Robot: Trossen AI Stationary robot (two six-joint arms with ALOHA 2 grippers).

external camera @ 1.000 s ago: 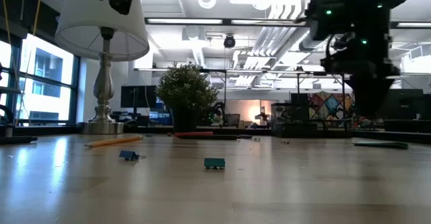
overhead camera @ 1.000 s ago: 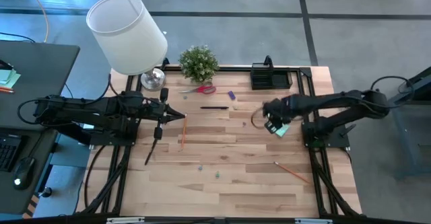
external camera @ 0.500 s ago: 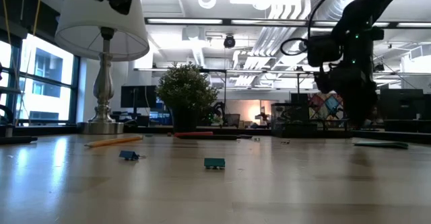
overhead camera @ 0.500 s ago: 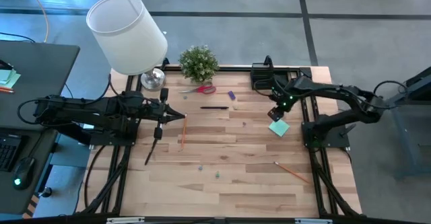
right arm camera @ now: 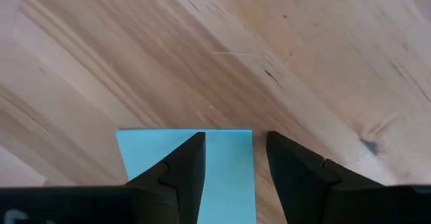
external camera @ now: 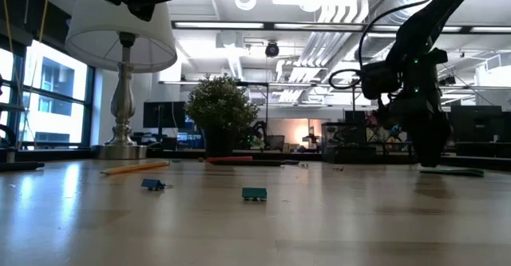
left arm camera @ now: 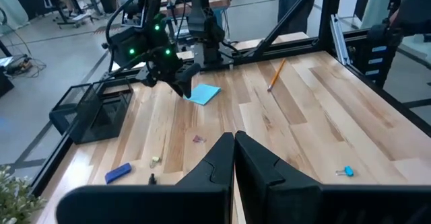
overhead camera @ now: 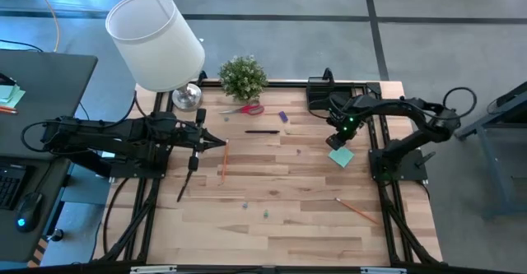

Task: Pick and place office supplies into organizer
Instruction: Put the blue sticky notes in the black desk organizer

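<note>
Right jaws parted above the sticky-note pad [right arm camera: 202, 163], pad flat on table [right arm camera: 303, 62], left jaws closed

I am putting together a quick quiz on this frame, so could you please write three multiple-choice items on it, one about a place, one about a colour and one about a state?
1. Where does the organizer stand?
A. at the far edge of the table, on the right arm's side
B. under the lamp
C. at the near edge

2. What colour are the handles of the scissors?
A. blue
B. red
C. yellow

3. How do the fingers of the right gripper stand?
A. shut tight
B. clamped on a pencil
C. apart, above the sticky-note pad

Answers:
1 A, the high view shows it beside the potted plant, at the far right.
2 B, they show red there.
3 C, the right wrist view shows a gap between them, over the pad.
</note>
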